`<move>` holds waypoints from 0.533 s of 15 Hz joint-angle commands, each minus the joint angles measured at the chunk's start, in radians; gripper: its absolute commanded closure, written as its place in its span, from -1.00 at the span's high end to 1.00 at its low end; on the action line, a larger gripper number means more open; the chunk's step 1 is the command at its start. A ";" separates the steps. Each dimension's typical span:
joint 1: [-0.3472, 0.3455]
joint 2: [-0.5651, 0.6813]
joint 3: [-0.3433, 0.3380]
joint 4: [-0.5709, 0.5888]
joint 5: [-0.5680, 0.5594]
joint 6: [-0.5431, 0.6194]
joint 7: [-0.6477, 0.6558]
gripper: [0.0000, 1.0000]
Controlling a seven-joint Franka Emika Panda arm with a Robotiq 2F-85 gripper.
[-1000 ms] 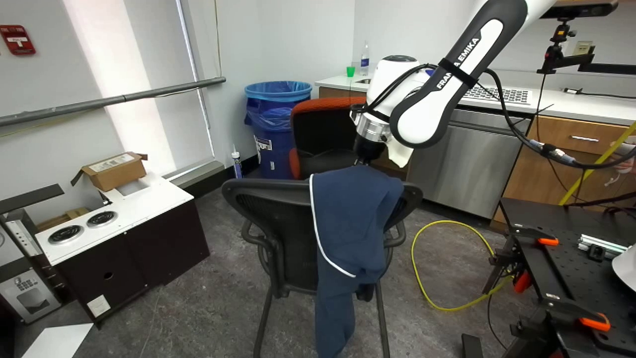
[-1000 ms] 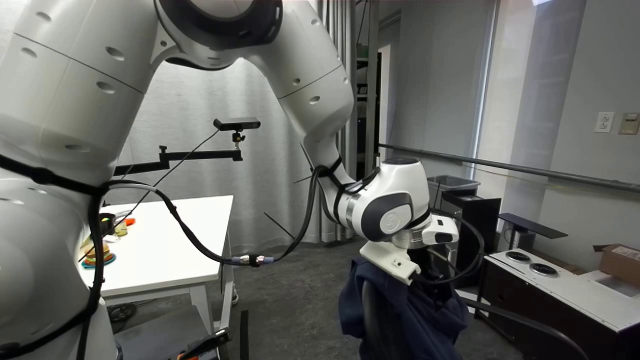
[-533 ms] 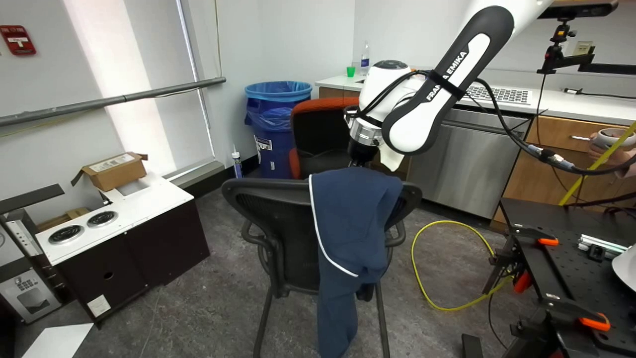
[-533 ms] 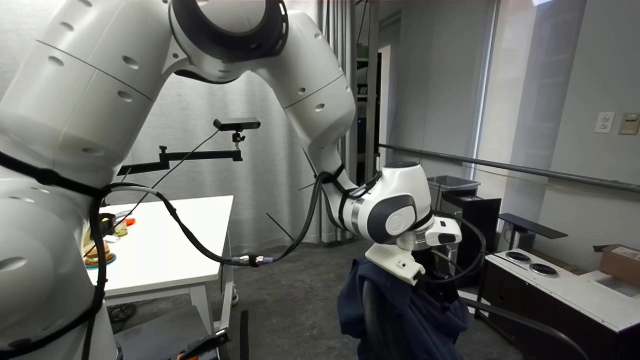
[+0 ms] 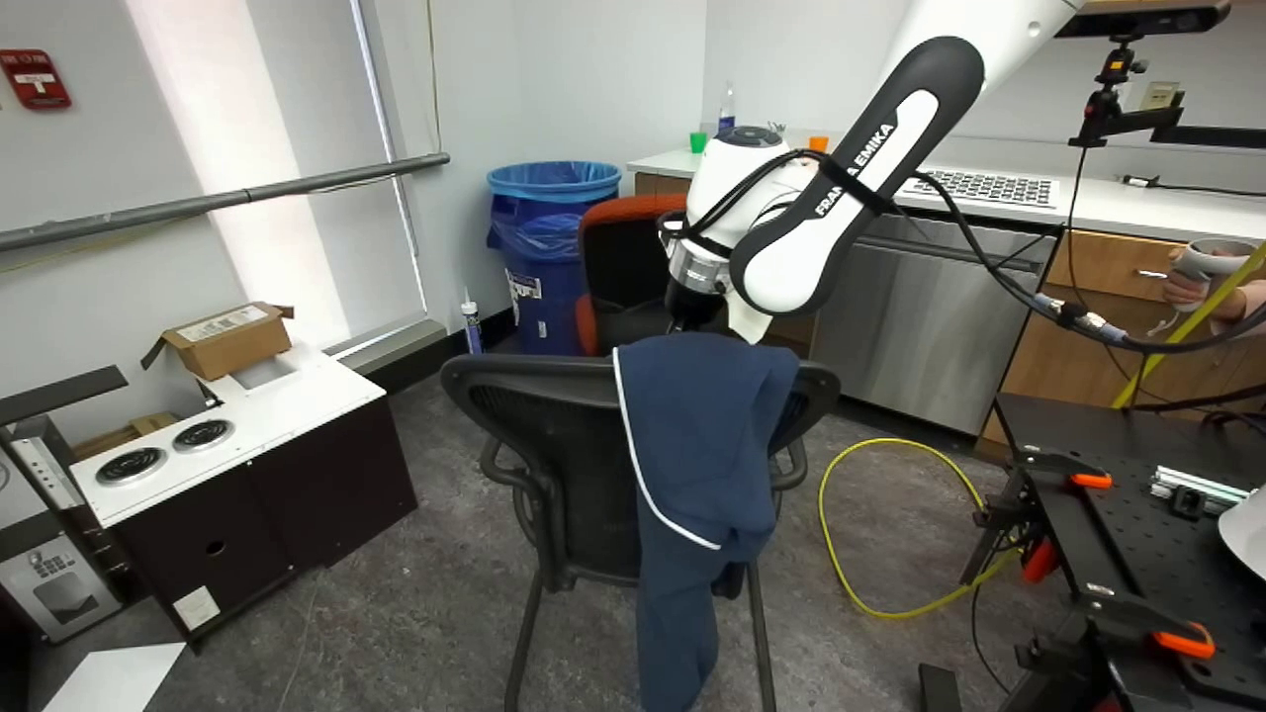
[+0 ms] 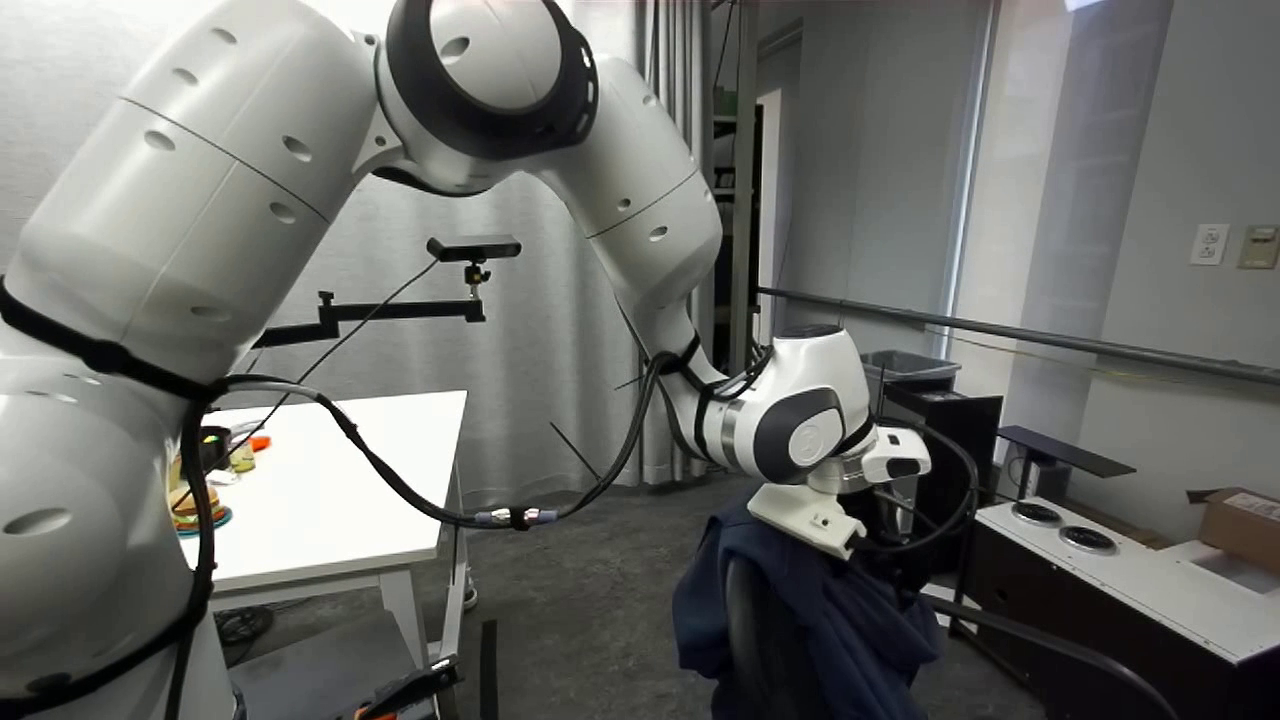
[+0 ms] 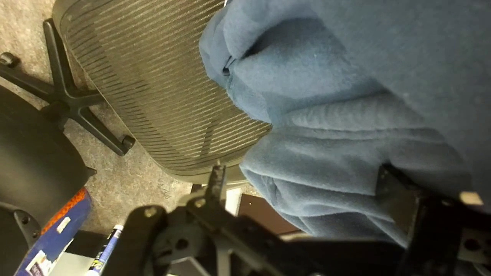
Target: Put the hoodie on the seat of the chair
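Note:
The navy hoodie (image 5: 702, 445) with a white edge hangs over the top of the chair's backrest. Its long end reaches down behind the black mesh chair (image 5: 574, 455). The hoodie (image 6: 850, 650) bunches round the chair's dark frame (image 6: 748, 630) in an exterior view. In the wrist view the mesh seat (image 7: 161, 84) shows bare beside the hoodie (image 7: 326, 153). My gripper (image 7: 303, 170) is open, its fingers wide apart, with hoodie folds between and below them. In an exterior view the gripper (image 5: 682, 321) is just beyond the backrest top, its fingertips mostly hidden by the hoodie.
A second, orange-edged chair (image 5: 633, 267) and a blue bin (image 5: 554, 257) stand behind. A toy kitchen (image 5: 247, 425) is at one side. A black workbench (image 5: 1108, 504) and a yellow cable (image 5: 841, 554) are at the other. A white table (image 6: 340, 480) stands by the arm.
My gripper has moved leftward along the far side of the backrest in an exterior view, and slightly away from the robot base. The hoodie's hanging end has shifted slightly right.

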 commanded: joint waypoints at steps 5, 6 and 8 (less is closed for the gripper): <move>0.040 0.068 -0.004 0.099 -0.016 -0.040 0.043 1.00; 0.040 0.071 -0.004 0.103 -0.016 -0.045 0.045 1.00; 0.043 0.081 -0.006 0.111 -0.017 -0.052 0.048 1.00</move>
